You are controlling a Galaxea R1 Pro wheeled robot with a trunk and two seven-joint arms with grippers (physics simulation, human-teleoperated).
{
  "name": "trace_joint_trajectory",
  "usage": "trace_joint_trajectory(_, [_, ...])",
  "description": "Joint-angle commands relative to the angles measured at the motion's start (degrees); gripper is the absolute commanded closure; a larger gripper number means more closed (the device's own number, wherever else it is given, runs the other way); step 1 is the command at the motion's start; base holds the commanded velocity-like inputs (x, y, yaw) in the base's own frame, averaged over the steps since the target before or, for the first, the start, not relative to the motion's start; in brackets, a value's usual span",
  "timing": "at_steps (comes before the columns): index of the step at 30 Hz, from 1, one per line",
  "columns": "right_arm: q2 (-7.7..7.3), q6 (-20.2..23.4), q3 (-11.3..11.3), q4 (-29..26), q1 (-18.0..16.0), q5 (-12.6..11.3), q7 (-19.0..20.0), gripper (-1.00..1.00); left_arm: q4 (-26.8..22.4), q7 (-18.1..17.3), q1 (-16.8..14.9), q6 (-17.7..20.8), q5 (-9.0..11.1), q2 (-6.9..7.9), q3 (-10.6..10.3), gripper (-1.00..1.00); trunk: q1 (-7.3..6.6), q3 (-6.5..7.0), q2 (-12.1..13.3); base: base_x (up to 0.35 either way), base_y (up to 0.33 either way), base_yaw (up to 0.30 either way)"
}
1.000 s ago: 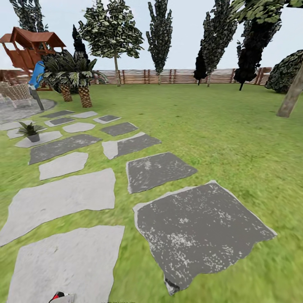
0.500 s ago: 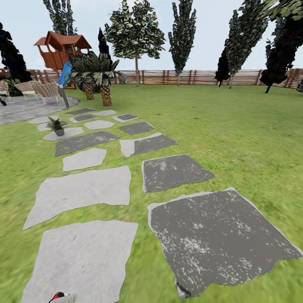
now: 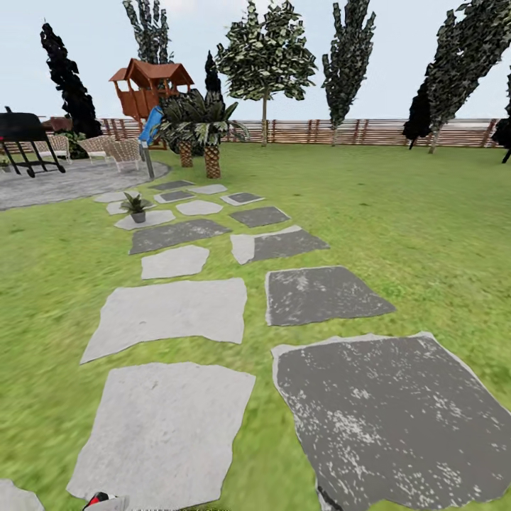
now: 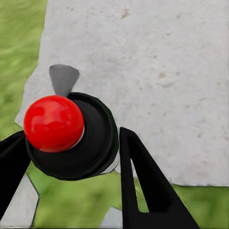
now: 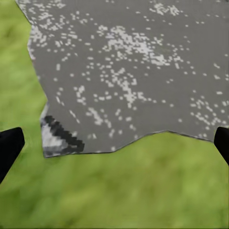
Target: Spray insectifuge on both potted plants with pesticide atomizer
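In the left wrist view my left gripper [image 4: 71, 160] is shut on the pesticide atomizer [image 4: 53, 123], which has a round red top over a wide black collar. Its black fingers [image 4: 140, 181] stand on either side of it above a pale paver. The atomizer's red tip [image 3: 99, 499] peeks in at the bottom edge of the head view. One potted plant [image 3: 135, 206], a low green rosette in a small pot, sits on a pale paver far ahead to the left. My right gripper [image 5: 114, 143] is open over a dark paver and grass, with nothing between its fingertips.
A path of grey stone pavers [image 3: 170, 312] runs ahead across the lawn to a round patio [image 3: 64, 181] with a black grill [image 3: 21, 131] and wicker chairs [image 3: 124, 151]. Palms [image 3: 211, 135], a wooden playhouse [image 3: 150, 89] and a slatted fence [image 3: 341, 131] stand beyond.
The whole head view has swung to the left, so the path and plant sit further right in the picture. The grill and more of the patio have come into view.
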Motion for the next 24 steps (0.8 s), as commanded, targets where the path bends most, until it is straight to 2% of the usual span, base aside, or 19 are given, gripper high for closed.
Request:
trace_joint_trajectory(1, [0.02, -0.15, -0.17, 0.02, -0.01, 0.41, -0.16, -1.0, 0.05, -0.11, -0.04, -0.19, 0.53, 0.0, -0.13, 1.0, -0.01, -0.05, -0.02, 0.0, 0.0, 0.282])
trace_joint_trajectory(20, [0.02, -0.15, -0.12, -0.02, -0.01, 0.44, -0.1, -1.0, 0.01, -0.11, -0.04, -0.25, 0.59, 0.0, -0.19, 1.0, -0.01, -0.05, -0.02, 0.0, 0.0, 0.282])
trace_joint_trajectory(24, [0.02, -0.22, -0.14, -0.06, -0.01, 0.44, -0.22, -1.0, 0.03, -0.11, -0.04, -0.27, 0.56, 0.04, -0.22, 1.0, -0.01, -0.05, -0.02, 0.116, 0.0, 0.282])
